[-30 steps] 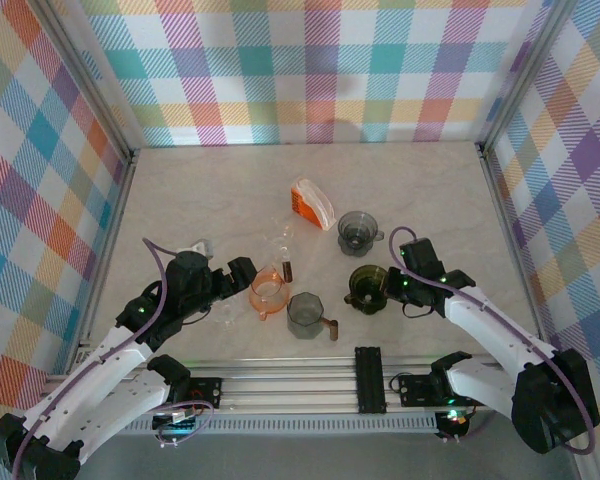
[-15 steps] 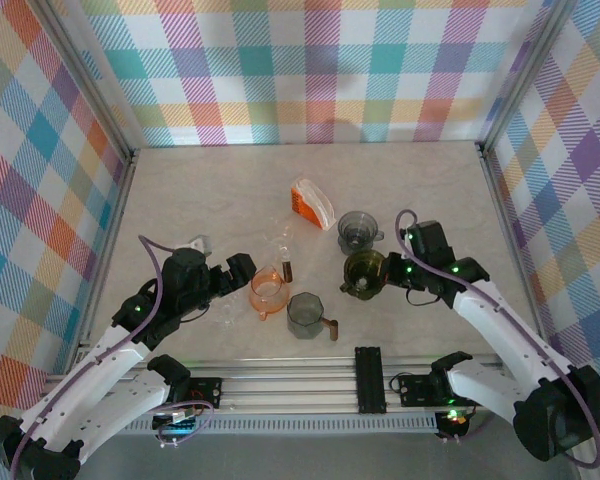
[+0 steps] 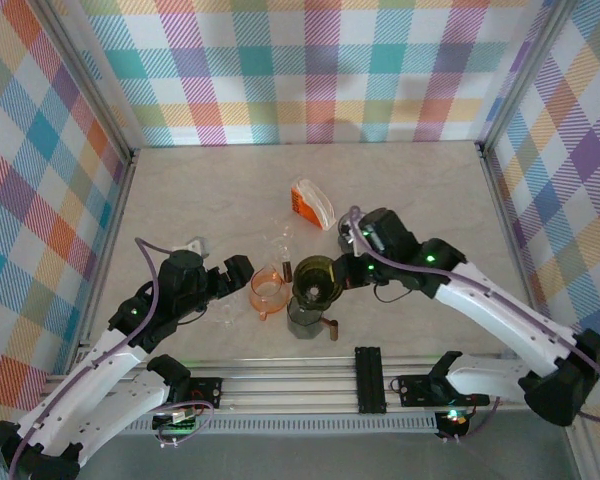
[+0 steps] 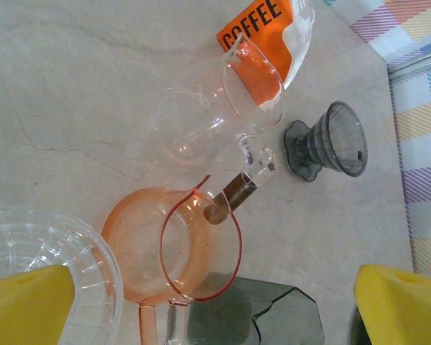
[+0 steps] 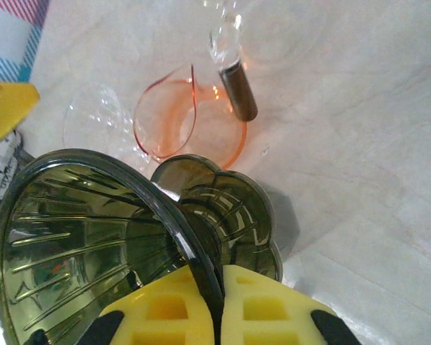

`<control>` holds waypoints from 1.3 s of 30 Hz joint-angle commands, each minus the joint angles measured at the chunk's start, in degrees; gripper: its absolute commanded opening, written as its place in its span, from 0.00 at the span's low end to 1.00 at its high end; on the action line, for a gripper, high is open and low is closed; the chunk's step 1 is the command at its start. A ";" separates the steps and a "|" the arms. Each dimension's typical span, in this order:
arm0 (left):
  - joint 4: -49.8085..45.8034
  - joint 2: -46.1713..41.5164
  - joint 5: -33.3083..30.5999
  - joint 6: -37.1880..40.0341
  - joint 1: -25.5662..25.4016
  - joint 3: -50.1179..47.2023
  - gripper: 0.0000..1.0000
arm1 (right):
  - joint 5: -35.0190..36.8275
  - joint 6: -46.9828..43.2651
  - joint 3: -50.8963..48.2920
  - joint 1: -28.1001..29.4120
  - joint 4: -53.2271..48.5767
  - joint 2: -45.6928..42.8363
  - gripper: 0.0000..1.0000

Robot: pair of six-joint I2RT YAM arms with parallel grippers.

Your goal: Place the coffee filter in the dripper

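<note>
Top external view: my right arm reaches in from 4 o'clock to the table's middle, and my left arm lies at 7 o'clock.
Right gripper (image 5: pixel 212 305): clenched on the rim of the green dripper (image 5: pixel 93 230), with one yellow pad (image 5: pixel 158 313) on each side of its wall.
Green dripper place: table centre, just at 12 o'clock of the grey cup (image 3: pixel 305 318) and overlapping its rim from above.
Left gripper (image 3: pixel 236 272): released, with its yellow fingertips (image 4: pixel 29 302) wide apart and nothing between them.
Coffee filter packet (image 3: pixel 313 203): orange and white, lying on the table at 12 o'clock of the green dripper and apart from it.
Writing: "COFFEE" in black capitals on the packet's orange panel; I can read no other print.
Orange server (image 3: pixel 268 290): at 9 o'clock of the green dripper, close beside it.
Clear carafe (image 4: pixel 215 115): has a brown handle and lies between the packet and the orange server.
Clear dripper (image 4: pixel 65 259): by my left fingertip, touching the orange server's edge in the left wrist view.
Grey dripper (image 4: pixel 330 140): at 3 o'clock of the clear carafe.
</note>
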 commanded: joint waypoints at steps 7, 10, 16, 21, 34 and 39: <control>-2.67 -1.41 -1.49 1.56 -0.40 1.78 1.00 | 0.19 0.74 3.22 3.97 -0.67 6.79 0.00; -2.70 -1.52 -1.77 1.67 -0.43 1.73 1.00 | 0.08 0.74 3.36 4.34 -0.59 7.91 0.00; -2.44 -1.43 -1.90 1.41 -0.42 1.29 1.00 | 0.41 0.78 3.10 4.90 -0.36 9.16 0.00; -2.50 -1.43 -1.98 1.55 -0.43 1.12 1.00 | 0.15 1.10 2.48 5.10 0.24 9.82 0.00; -2.00 -1.36 -1.87 1.50 -0.42 0.75 1.00 | 0.79 1.65 0.63 5.75 2.38 8.73 0.54; -1.91 -1.42 -2.11 1.57 -0.43 0.94 1.00 | 4.78 1.21 1.54 5.70 2.67 6.38 0.70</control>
